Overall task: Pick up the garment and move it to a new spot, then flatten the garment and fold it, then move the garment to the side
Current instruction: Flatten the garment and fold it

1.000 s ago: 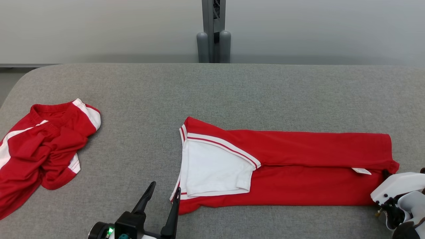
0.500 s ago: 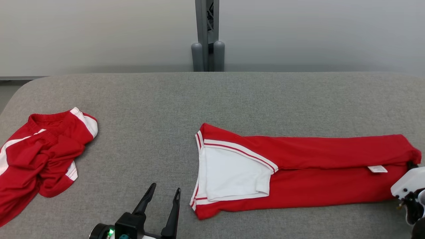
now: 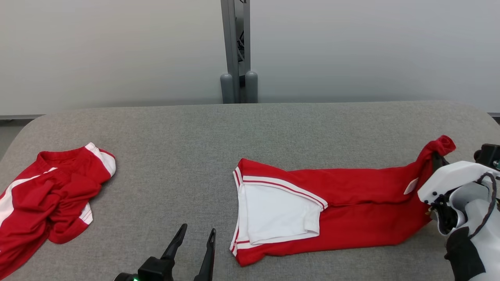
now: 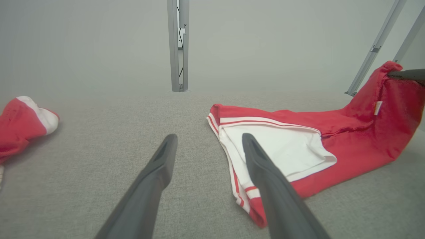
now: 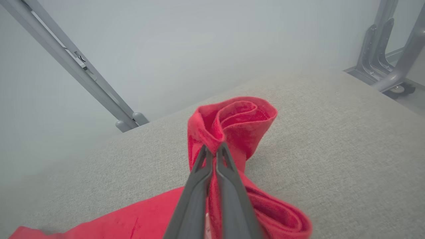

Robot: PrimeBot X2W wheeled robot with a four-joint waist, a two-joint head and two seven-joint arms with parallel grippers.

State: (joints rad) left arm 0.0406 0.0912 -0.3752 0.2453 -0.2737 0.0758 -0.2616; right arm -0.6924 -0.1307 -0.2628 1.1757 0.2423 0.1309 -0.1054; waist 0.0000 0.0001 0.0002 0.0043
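Right claw (image 5: 212, 150) clamps the right end of the red garment (image 3: 351, 210), raised off the surface (image 3: 175, 132) near its right edge; my left claw (image 3: 197, 229) gapes empty just left of the white sleeve (image 3: 273, 214); a crumpled shirt (image 3: 50, 191) lies well apart by the left edge; open room lies between them and toward the far edge.

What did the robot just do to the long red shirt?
The right claw pinched shut on the right end of the folded red shirt and lifted it off the table. The left claw stayed open and idle; the crumpled red garment stayed put.
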